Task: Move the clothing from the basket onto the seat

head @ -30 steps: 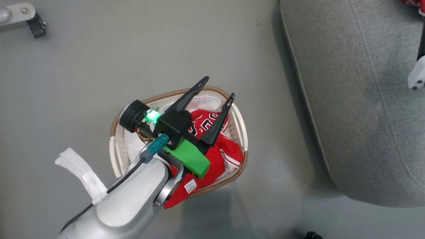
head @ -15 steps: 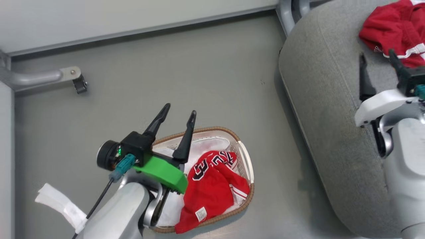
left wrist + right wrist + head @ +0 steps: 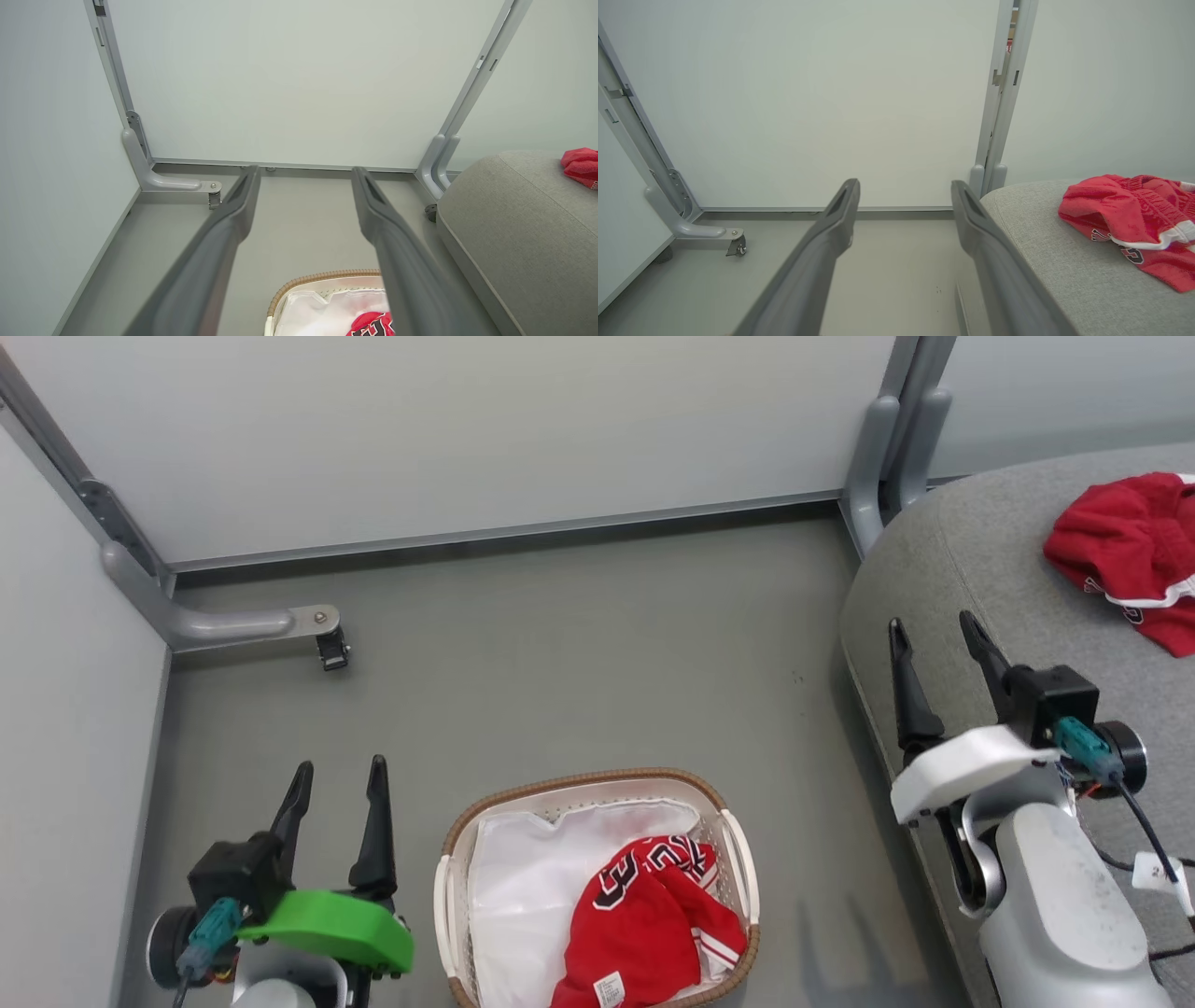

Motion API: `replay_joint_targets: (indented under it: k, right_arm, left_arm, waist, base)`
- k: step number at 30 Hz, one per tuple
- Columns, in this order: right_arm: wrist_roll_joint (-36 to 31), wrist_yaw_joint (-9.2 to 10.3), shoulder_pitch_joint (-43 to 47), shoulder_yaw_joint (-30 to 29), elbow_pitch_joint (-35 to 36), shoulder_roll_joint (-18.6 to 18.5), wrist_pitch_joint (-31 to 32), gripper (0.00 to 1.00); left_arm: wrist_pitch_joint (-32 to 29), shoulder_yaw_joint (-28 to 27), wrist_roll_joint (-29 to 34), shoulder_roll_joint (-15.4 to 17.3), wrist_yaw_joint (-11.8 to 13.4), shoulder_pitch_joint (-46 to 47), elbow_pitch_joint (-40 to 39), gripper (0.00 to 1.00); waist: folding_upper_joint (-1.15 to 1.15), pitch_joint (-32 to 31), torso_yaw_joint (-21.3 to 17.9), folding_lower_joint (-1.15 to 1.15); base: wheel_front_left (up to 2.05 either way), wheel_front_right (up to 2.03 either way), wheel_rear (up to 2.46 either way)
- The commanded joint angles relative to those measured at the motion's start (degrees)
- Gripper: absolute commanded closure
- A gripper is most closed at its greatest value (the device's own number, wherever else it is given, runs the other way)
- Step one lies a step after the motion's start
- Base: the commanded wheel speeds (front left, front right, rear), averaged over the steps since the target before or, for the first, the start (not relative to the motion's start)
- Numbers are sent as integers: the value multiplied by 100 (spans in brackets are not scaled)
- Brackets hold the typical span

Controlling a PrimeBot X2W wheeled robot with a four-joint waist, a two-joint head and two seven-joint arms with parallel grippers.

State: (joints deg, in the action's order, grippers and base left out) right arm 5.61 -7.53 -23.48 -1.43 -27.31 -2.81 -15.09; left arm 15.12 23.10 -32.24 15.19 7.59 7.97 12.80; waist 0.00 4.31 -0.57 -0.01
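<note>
Both claws are empty, fingers spread apart! The left claw (image 3: 340, 767) hangs over the floor (image 3: 579, 644), just left of the basket (image 3: 597, 777). The right claw (image 3: 932, 623) hovers at the edge of the seat (image 3: 980, 569). One red jersey (image 3: 644, 924) lies crumpled in the basket, on top of a white sheet (image 3: 532, 887). A second red garment (image 3: 1120, 541) rests on the seat, well apart from the right claw.

Soft, even, bright light fills the room, leaving only faint shadows on the floor (image 3: 822, 933) just right of the basket (image 3: 588, 777), while the wide wrist views splay the wall posts (image 3: 481, 79) outward and blur the near fingers (image 3: 205, 270).
</note>
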Motion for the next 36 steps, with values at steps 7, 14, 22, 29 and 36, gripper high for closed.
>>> replay_joint_targets:
  k: [7,14,22,29,36]
  right_arm:
    - [292,7,923,155,622,-19,-11,0]
    - [410,7,1584,417,806,-21,-11,0]
    - [636,7,1985,619,866,-19,-11,0]
    - [756,7,2074,753,823,-19,-11,0]
    - [722,7,2057,767,807,-19,-11,0]
  left_arm:
    - [4,-563,290,-246,-29,-761,-231,0]
    - [4,-958,520,-471,-181,-1288,-381,0]
    - [5,-1348,737,-663,-359,-1611,-459,0]
    - [5,-1492,898,-785,-497,-1704,-410,0]
    - [5,-1542,977,-838,-609,-1673,-305,0]
  waist:
    - [0,-229,259,1]
    - [0,-382,330,1]
    - [0,-495,296,1]
    - [0,-565,245,1]
    - [0,-600,242,1]
  base:
    - [0,0,0]
    - [0,0,0]
    - [0,0,0]
    - [0,0,0]
    - [0,0,0]
